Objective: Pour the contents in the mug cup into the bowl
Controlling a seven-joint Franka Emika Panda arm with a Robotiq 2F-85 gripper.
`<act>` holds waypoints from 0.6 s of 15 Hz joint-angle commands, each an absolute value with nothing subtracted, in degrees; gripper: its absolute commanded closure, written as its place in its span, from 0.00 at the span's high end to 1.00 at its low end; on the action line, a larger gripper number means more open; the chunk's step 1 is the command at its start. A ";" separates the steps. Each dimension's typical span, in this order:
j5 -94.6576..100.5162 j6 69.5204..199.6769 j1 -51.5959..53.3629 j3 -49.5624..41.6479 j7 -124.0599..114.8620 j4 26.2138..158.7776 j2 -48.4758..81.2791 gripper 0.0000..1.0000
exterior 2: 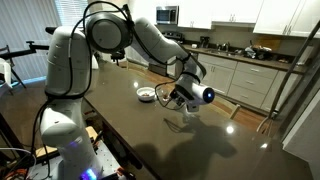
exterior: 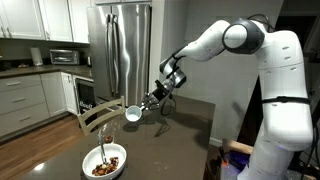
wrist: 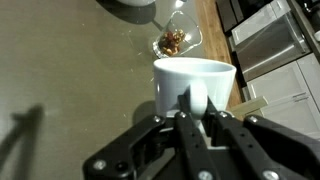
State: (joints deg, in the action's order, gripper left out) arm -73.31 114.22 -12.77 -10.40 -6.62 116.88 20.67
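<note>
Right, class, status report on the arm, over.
Gripper shut on mug cup, tipped sideways above table. Contents in bowl. Nothing blocking.

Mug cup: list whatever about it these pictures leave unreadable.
- Inside of the mug cup: the wrist view shows only its outer wall; in exterior view 1 it looks white and empty, but is too small to tell whether any small bits are left in it.

Under the end effector [exterior: 146, 104] the dark glossy surface [exterior: 178, 130] lies open. Lower, past the small white ceramic mug [exterior: 133, 113] it grips, a round white bowl [exterior: 105, 164] with a light utensil [exterior: 105, 147] upright in it stands off to the side.
</note>
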 commanded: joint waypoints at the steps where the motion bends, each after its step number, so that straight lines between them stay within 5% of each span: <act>1: -77.07 110.21 -14.67 -10.88 -10.18 114.15 23.72 0.04; 4: -78.37 113.06 -13.95 -11.19 -9.87 114.99 24.15 0.04; 5: -76.53 112.60 -13.86 -11.53 -8.63 115.51 24.20 0.16; 9: -76.81 112.81 -13.79 -11.51 -8.63 115.50 24.59 0.16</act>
State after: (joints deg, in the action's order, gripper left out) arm -76.82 113.02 -14.02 -11.17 -8.56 115.62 24.51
